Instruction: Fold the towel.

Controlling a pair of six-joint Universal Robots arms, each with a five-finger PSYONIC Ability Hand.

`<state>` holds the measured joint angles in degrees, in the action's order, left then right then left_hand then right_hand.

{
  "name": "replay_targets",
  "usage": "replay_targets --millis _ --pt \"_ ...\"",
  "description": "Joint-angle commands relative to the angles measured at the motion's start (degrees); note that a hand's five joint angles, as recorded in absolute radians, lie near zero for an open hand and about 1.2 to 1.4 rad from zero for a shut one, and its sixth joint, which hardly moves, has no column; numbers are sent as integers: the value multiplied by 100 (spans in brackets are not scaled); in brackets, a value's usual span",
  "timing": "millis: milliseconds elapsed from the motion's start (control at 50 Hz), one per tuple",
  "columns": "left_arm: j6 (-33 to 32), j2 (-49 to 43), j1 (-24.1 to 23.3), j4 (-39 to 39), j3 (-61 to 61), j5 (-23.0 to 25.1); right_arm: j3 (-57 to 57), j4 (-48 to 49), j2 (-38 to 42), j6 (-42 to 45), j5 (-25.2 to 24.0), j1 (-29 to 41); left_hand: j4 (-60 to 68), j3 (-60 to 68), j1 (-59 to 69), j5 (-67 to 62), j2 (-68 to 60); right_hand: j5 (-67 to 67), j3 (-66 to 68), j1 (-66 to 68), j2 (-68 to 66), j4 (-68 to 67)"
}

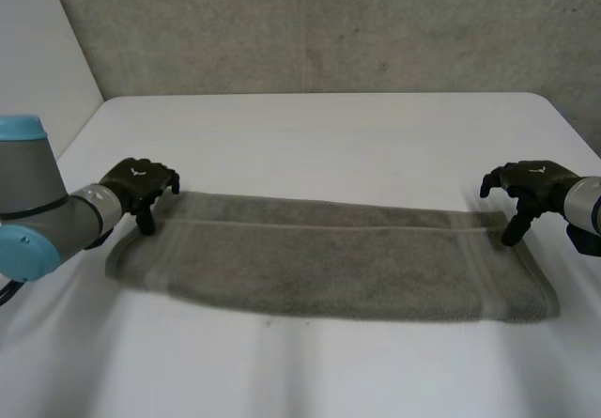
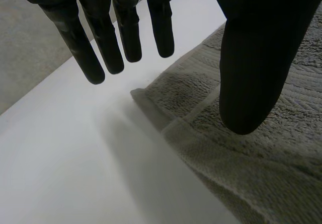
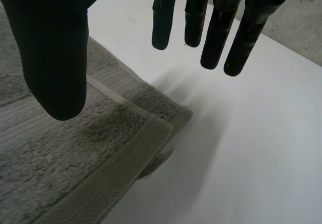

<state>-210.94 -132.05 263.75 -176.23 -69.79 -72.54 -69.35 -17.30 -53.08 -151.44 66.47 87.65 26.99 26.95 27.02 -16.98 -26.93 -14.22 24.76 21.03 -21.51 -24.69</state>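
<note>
A grey towel [image 1: 329, 258] lies flat across the white table [image 1: 310, 136], folded lengthwise into a long strip with its layers slightly offset. My left hand [image 1: 141, 185] hovers at the towel's far left corner, open. In the left wrist view its fingers [image 2: 100, 43] hang straight over bare table just past the towel corner [image 2: 151, 95], and the thumb [image 2: 261, 58] is above the cloth. My right hand [image 1: 531, 185] hovers at the far right corner, also open. Its fingers [image 3: 221, 32] are over the table beyond the doubled corner [image 3: 156, 128], thumb [image 3: 55, 48] above the towel. Neither hand holds cloth.
A grey wall [image 1: 329, 23] stands behind the table's far edge and a white wall [image 1: 38, 42] to the left. Bare tabletop stretches in front of and behind the towel. The table's side edges run close outside each hand, with the white wall beyond the left one and grey beyond the right.
</note>
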Motion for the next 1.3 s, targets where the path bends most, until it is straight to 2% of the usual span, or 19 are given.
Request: replay_targets --millis 20,200,540,660,960,1060,1180,1240,1280,1300 --pt "1 -128 -8 -16 26 276 229 34 324 10 7 -2 644 647 641 -644 -650 -941 887 1261 -1213 -895" --pt "-8 -154 -52 133 62 311 255 87 535 27 -20 -2 962 965 959 -962 -968 -1831 1777 2151 -2103 -1785" --pt "-43 -181 -70 318 79 302 193 78 658 71 -37 -2 1401 1404 1398 -1401 -1407 -1968 1913 2287 -2239 -1921" --pt "-52 -189 -70 309 114 285 141 78 658 89 -37 7 2241 2244 2237 -2241 -2246 -2403 2349 2723 -2675 -2356" --pt "-61 -304 -61 283 141 258 97 96 676 98 -37 7 2192 2195 2189 -2192 -2197 -3145 3091 3464 -3416 -3098" --pt "-61 -356 -61 283 176 241 79 96 693 106 -37 15 1117 1120 1114 -1117 -1122 -3145 3091 3464 -3416 -3098" --pt "-61 -348 -61 283 176 232 70 96 702 106 -46 42 1149 1152 1146 -1149 -1154 -3145 3091 3464 -3416 -3098" --pt "-61 -365 -70 283 176 223 70 96 702 106 -46 51 1822 1825 1818 -1822 -1827 -3162 3108 3481 -3433 -3115" --pt "-61 -383 -70 283 158 223 62 96 702 133 -46 51 3127 3130 3123 -3127 -3132 -3479 3424 3798 -3750 -3432" --pt "-61 -383 -70 283 158 223 62 96 702 133 -46 51 3134 3137 3130 -3134 -3139 -3481 3427 3801 -3753 -3435"
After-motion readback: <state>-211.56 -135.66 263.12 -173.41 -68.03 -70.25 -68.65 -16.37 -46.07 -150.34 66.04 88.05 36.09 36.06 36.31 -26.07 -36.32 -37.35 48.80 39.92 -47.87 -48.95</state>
